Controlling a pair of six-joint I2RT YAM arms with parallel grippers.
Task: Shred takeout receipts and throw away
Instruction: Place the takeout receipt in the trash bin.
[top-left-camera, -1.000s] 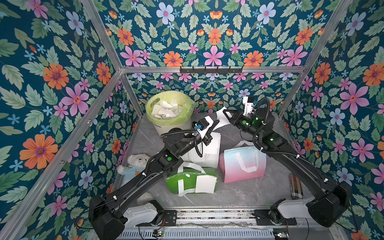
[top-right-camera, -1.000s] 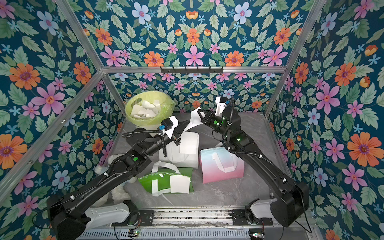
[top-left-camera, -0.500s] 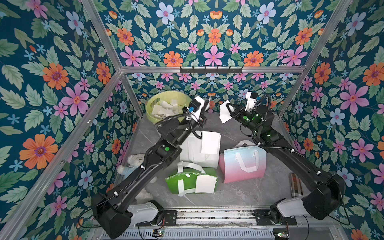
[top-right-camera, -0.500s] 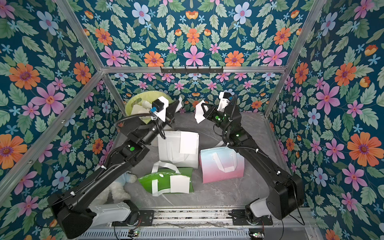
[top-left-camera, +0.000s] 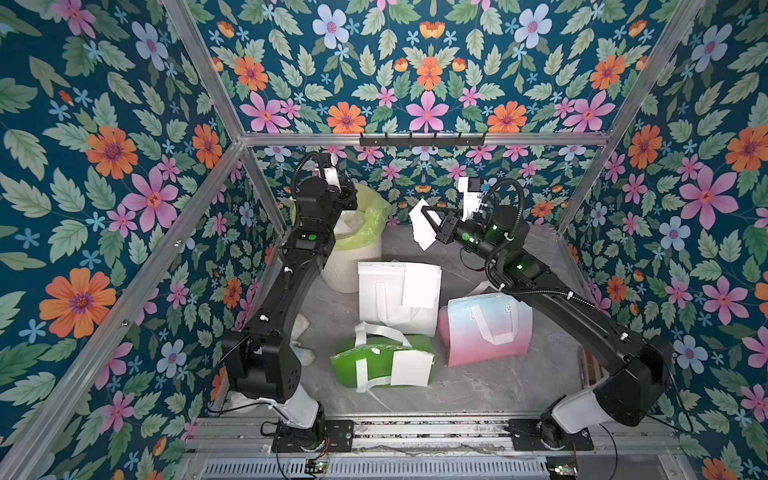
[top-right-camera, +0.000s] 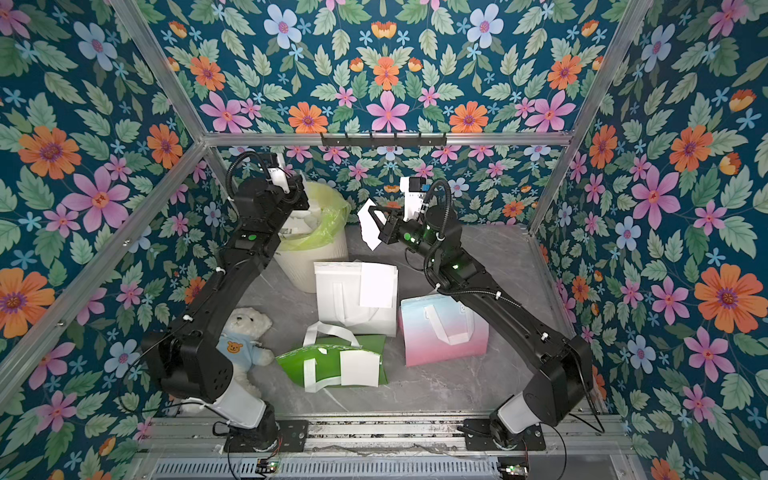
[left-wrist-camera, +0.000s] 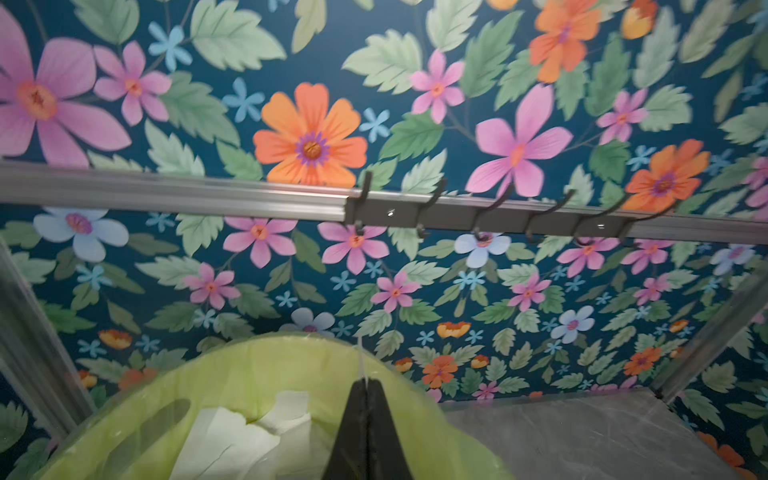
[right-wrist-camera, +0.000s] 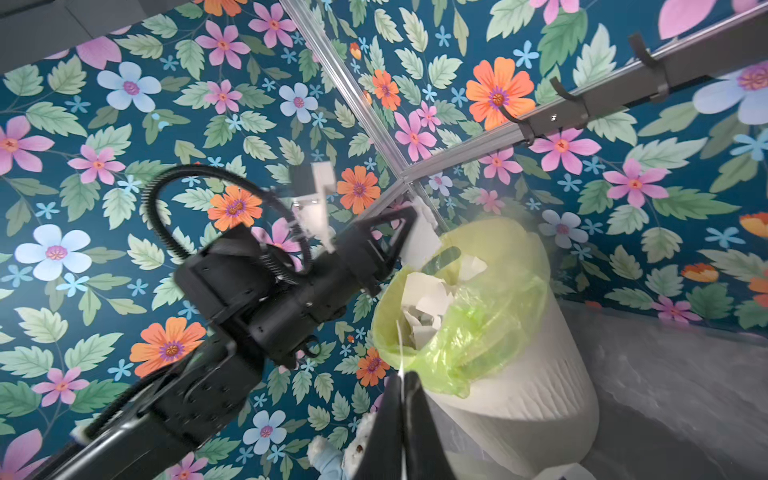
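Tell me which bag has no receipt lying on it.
The pink bag: nothing lies on it. The white bag bears a receipt, and so does the green bag.

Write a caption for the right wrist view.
Left claw holds torn white paper receipt piece over green-lined white ribbed bin.

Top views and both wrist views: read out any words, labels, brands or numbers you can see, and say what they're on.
No text can be read anywhere.
Receipt on the white bag: blank.
Receipt on the green bag: blank.
Torn receipt piece, held up: blank.
Pink bag: tiny mark near its top, too small to read.
Teddy bear shirt: bear face, no letters.
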